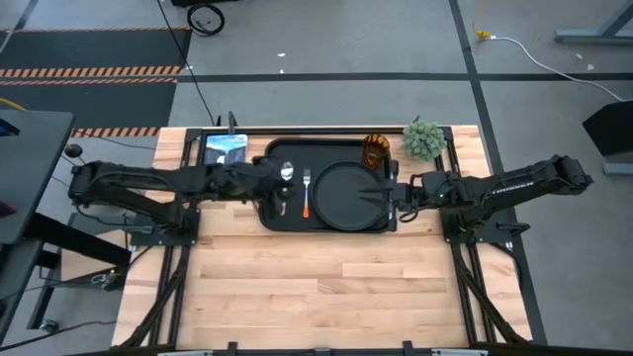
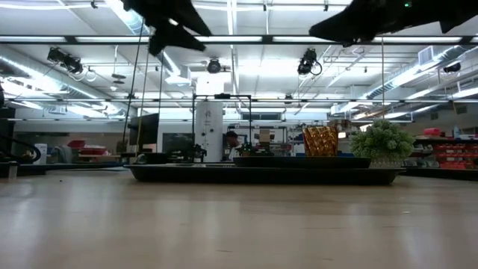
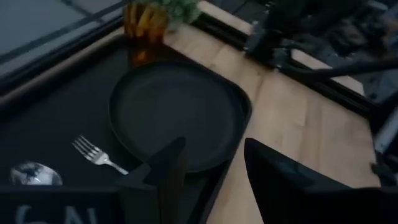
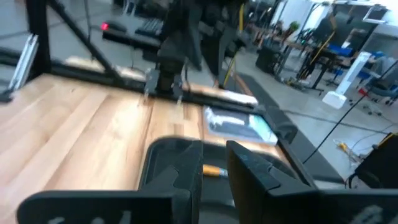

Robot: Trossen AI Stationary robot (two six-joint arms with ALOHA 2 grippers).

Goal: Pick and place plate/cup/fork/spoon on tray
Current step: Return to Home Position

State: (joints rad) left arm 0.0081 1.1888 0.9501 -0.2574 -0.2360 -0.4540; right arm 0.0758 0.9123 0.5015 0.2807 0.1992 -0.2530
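High view: "TROSSEN" lettering on right arm (image 1: 514, 185)

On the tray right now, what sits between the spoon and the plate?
The fork lies between the spoon and the plate, on the tray. The high view shows it best, tines pointing away from the table's near edge.

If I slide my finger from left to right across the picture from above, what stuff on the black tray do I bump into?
Spoon → fork → plate, all lying on the tray. The cup stands in the tray's far right corner, above the plate's right side in this picture, so its place in the order is unclear.
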